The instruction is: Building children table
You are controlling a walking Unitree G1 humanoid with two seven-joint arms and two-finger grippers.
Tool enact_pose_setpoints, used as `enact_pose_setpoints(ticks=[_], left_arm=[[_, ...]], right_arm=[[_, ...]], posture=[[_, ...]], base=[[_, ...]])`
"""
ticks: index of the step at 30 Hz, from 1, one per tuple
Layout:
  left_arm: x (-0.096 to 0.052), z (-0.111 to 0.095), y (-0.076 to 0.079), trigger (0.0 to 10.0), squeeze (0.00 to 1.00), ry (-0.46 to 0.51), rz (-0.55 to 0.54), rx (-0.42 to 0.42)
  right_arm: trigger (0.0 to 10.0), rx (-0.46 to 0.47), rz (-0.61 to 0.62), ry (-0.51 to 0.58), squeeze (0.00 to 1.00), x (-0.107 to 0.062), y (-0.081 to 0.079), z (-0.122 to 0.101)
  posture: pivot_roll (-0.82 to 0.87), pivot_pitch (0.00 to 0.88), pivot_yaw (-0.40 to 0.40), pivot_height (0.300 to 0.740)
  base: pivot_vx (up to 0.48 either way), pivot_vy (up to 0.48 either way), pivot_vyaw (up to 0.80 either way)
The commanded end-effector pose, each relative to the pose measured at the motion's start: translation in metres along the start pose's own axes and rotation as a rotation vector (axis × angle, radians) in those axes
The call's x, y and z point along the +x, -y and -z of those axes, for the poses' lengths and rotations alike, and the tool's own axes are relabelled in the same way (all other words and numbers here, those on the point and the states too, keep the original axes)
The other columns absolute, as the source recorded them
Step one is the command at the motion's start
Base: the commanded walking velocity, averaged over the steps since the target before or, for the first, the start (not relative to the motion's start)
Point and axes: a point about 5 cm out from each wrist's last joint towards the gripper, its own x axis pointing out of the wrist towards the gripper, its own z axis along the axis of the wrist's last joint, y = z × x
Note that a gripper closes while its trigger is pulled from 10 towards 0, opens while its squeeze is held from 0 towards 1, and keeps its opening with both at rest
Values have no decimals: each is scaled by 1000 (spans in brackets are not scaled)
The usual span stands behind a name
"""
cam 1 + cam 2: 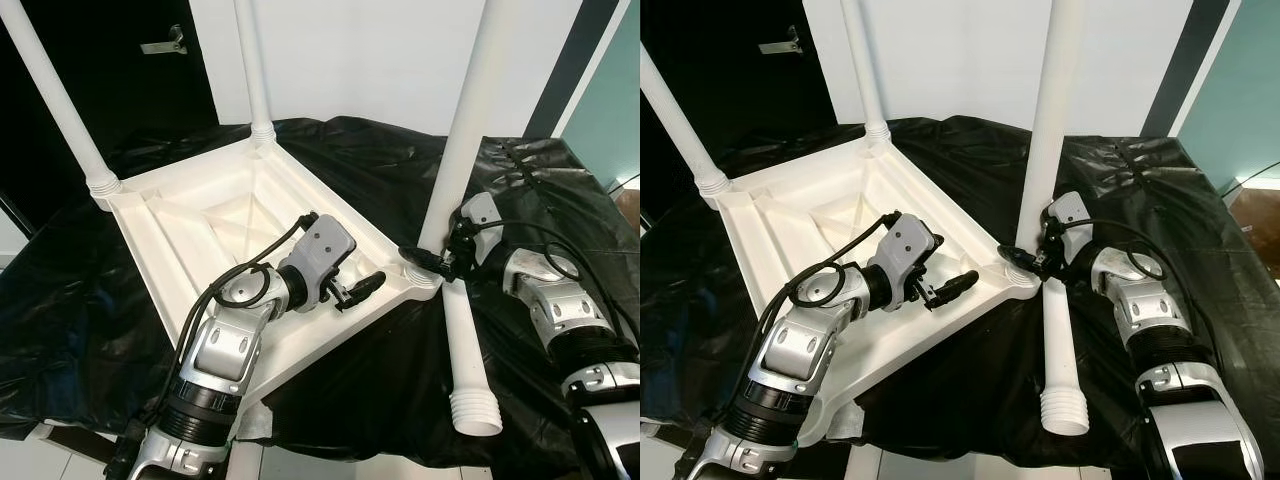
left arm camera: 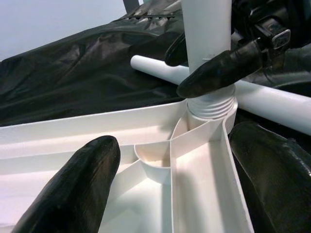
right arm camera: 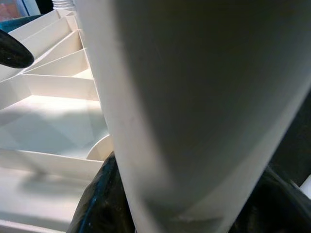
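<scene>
Nearest me, at the lower right of the head view, I see one loose leg (image 1: 465, 350) lying on the black-covered surface (image 1: 90, 300), threaded end toward me, not yet fitted. By my count that is the one leg left; its free corner is at the bottom of the frame behind my left arm, and I can't make out the socket there.

Just beyond, my left end effector (image 1: 362, 290) is released, its fingers spread inside the ribbed underside of the upturned tabletop (image 1: 180, 230), near the right corner. My right end effector (image 1: 432, 258) is clenched around the base of the third leg (image 1: 470, 110) right at that corner socket. The left wrist view shows thread rings above the socket rim, so I judge this leg not fully screwed home.

Farther back, two more legs (image 1: 55, 100) stand upright in the left and rear corners, apparently seated.

The table is plain white plastic, smooth round legs, moulded ribs beneath.
</scene>
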Motion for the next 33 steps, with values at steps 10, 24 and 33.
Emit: enact_pose_setpoints(ticks=[10,24,33], left_arm=[[1,10,-6,10000,0,-36,-148,8],[2,16,-8,10000,0,-50,-162,-11],[2,15,-7,10000,0,-43,-165,-15]], right_arm=[[10000,91,176,-32,0,-1,-5,20],[10000,279,723,-87,0,12,-55,35],[10000,371,742,-34,0,30,-85,23]], posture=[[-20,0,-14,740],[-23,0,-6,740],[-15,0,-8,740]], base=[[0,0,0],[0,0,0],[0,0,0]])
